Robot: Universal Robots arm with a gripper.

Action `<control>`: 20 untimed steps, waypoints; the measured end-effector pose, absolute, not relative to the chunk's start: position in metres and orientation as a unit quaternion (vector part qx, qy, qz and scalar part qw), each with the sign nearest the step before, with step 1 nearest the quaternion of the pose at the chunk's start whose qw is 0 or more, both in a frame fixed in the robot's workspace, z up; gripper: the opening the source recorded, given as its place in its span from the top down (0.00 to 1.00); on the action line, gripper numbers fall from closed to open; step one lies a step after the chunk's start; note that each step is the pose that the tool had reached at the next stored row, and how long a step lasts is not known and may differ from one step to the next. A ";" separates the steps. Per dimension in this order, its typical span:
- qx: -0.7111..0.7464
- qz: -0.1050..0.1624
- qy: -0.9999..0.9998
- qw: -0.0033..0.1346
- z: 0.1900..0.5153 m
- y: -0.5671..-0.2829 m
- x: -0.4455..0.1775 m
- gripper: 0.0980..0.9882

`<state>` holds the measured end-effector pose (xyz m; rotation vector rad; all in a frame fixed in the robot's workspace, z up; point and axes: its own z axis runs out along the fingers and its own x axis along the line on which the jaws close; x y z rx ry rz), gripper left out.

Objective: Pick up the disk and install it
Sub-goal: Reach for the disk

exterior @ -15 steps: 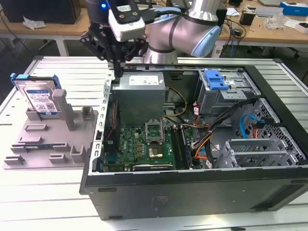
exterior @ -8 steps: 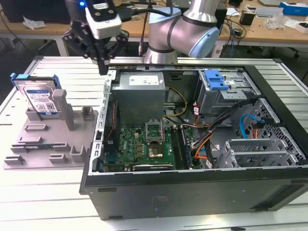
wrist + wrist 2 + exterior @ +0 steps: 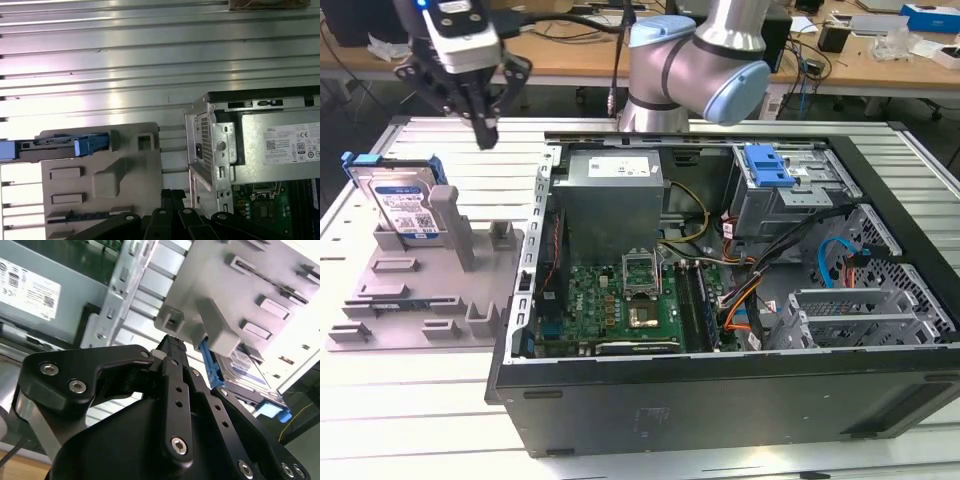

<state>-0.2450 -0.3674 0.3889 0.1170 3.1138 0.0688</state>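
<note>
Closest to the lens in the second wrist view is the gripper, its black fingers drawn together with nothing between them. At the exterior view's left, the disk stands on edge in a slot of the grey holder, label facing out and blue bracket around it. A grey post rises just in front of it. The gripper hangs above the holder, a little toward the exterior view's right of the disk and well clear of it. Further right lies the open computer case, with a drive cage at its far corner and loose cables trailing across the bays. I judge the first risk to be the closed fingers: lowered as they are, they would land on the disk's top edge or the post instead of straddling the drive. That could knock the drive over in its slot. A grip taken on the plastic bracket alone may flex and slip, leaving the disk tilted. Inside the case, the cables could snag a corner, and a skewed disk would likely jam against the cage walls.
</note>
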 end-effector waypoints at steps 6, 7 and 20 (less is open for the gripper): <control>0.037 0.022 0.999 0.012 0.388 -0.361 -0.279 0.99; 0.037 0.022 0.999 0.012 0.387 -0.359 -0.286 0.99; 0.037 0.022 0.999 0.012 0.378 -0.321 -0.346 0.99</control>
